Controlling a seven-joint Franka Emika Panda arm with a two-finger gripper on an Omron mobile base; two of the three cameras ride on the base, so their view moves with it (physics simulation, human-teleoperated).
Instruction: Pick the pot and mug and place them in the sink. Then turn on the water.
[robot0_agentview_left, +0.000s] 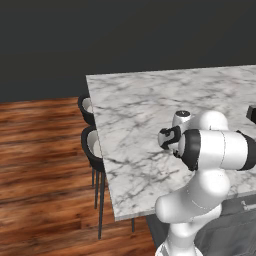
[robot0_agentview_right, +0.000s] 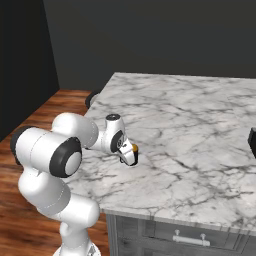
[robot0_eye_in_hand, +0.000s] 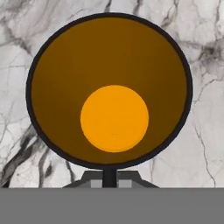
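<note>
I look straight down into the mug (robot0_eye_in_hand: 111, 92): a black round rim, dark orange inner walls and a bright orange bottom. It stands on the marble counter (robot0_agentview_right: 190, 130) near the counter's left front corner. My gripper (robot0_eye_in_hand: 109, 178) is at the mug's black handle, the two dark tips on either side of it. From the right base view my gripper (robot0_agentview_right: 131, 160) points down at the counter, and a bit of the mug's orange top (robot0_agentview_right: 134, 148) peeks out beside the hand. The pot, the sink and the water are out of view.
Two dark stools (robot0_agentview_left: 89, 109) (robot0_agentview_left: 93, 146) stand along the counter's left side, over a wooden floor. A dark object (robot0_agentview_right: 252, 141) is cut off by the right edge of the counter view. A grey drawer front (robot0_agentview_right: 190, 238) sits below the counter's near edge.
</note>
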